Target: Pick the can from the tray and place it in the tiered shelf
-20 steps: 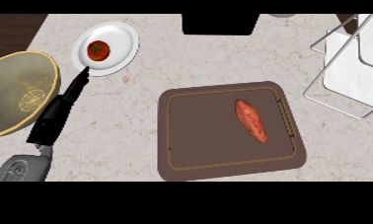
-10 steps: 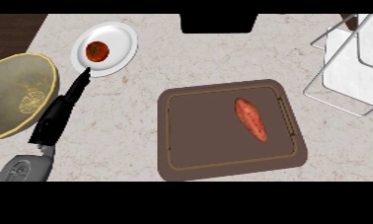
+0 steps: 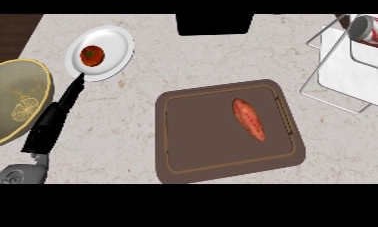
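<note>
Can (image 3: 363,27) at top right, held tilted over tiered shelf (image 3: 343,78), right hand unseen. Left hand (image 3: 52,121) at left, fingers straight, holding nothing. Tray (image 3: 221,161) holds only orange vegetable (image 3: 249,119). Best let go gently, pull back slowly.

The can (image 3: 363,28) and tiered shelf (image 3: 347,71) run past the right edge.
</note>
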